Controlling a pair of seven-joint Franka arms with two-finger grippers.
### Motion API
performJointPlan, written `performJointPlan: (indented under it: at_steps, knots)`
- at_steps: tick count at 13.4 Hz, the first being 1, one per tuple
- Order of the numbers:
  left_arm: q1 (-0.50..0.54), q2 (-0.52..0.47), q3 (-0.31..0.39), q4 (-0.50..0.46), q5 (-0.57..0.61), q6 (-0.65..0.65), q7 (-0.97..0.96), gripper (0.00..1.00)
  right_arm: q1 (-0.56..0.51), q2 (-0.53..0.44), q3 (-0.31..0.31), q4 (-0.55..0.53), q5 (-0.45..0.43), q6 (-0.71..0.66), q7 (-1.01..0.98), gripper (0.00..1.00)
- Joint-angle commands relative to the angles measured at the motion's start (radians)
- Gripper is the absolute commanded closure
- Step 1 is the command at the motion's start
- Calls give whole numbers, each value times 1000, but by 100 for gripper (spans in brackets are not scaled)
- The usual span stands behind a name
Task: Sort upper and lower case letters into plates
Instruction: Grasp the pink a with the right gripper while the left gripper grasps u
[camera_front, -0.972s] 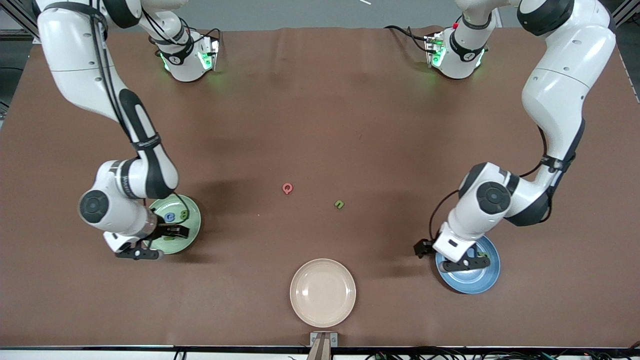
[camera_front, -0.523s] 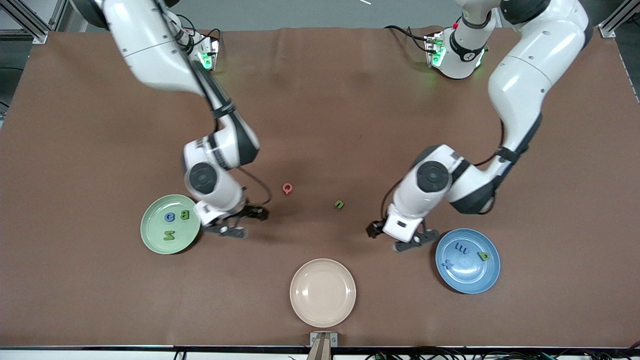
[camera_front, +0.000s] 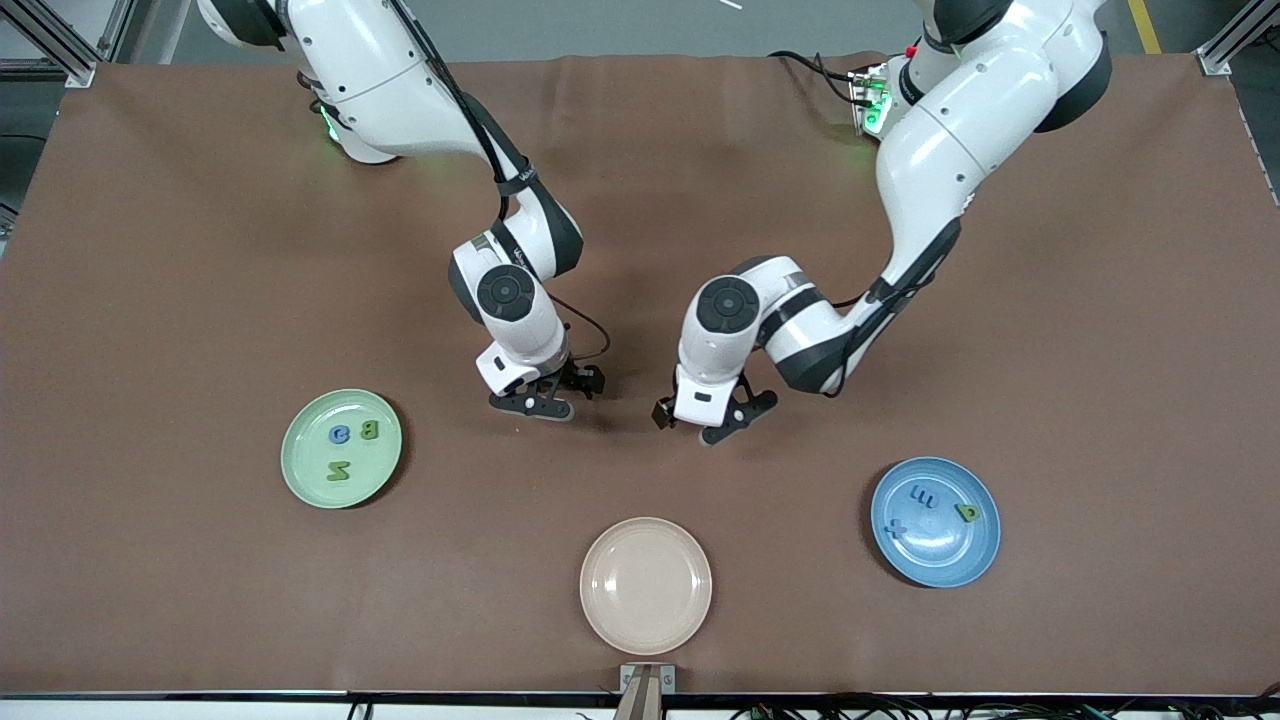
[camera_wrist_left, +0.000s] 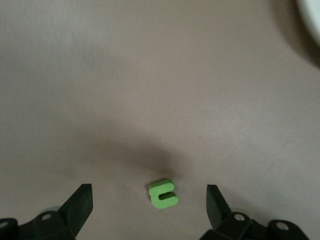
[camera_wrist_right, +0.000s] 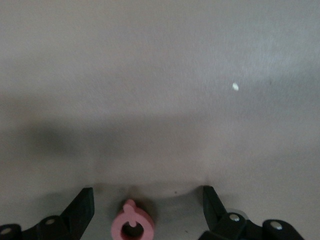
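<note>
Now, front view: both pincers low over mid-table (camera_front: 640, 200); right pincer (camera_front: 545, 400), left pincer (camera_front: 712, 420); green plate (camera_front: 341, 449) toward the right arm's end, blue plate (camera_front: 935, 521) toward the left arm's; left wrist view: fingers (camera_wrist_left: 80, 205) apart around green letter (camera_wrist_left: 163, 193); right wrist view: fingers (camera_wrist_right: 82, 207) apart around pink letter (camera_wrist_right: 132, 226).

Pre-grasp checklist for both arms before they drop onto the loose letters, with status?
1. Left pincer open: ok.
2. Green letter lies between the left pincer's fingers: ok.
3. Right pincer open: ok.
4. Pink letter lies between the right pincer's fingers: ok, nearer one finger.
5. Mint green plate and blue plate have bare room for another letter: ok.
6. Which case each loose letter is: cannot tell.
</note>
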Motion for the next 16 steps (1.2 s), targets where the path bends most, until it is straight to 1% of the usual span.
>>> performJointPlan:
  at_steps: [1,2,3,4,5,6,9,11,12,13,14,15,16]
  knots:
    - [-68,12,48,12,-3,-1,-125,1,35,-25,-12,-46,-6,13,35,6]
    - [-85,12,66,12,-4,-1,-155,5,46,-30,-12,-52,-6,10,50,6]
    - [-91,12,68,12,-3,-1,-157,11,58,-33,-12,-55,-6,7,52,8]
    - [-91,14,71,12,-3,-1,-155,17,60,-36,-12,-59,-6,6,52,12]
    - [-93,14,74,14,-3,-1,-151,19,61,-37,-12,-59,-6,5,50,18]
    - [-91,14,77,15,-3,-1,-149,19,61,-37,-12,-58,-6,4,47,26]
    - [-114,50,88,75,-3,2,-155,27,60,-37,-15,-56,-8,4,36,52]
    - [-114,55,93,77,-3,2,-151,36,54,-37,-16,-55,-8,4,30,75]
    - [-114,56,94,77,-3,2,-151,42,49,-37,-16,-53,-8,4,30,93]
    - [-114,61,94,77,-4,2,-151,51,43,-37,-18,-52,-8,2,30,100]
    - [-114,61,94,77,-4,2,-151,61,29,-40,-18,-50,-8,2,24,100]
    - [-114,61,94,77,-4,2,-146,74,11,-52,-21,-46,-8,-13,12,100]
    - [-114,60,94,77,-4,2,-143,87,-14,-75,-35,-35,-8,-57,-49,100]
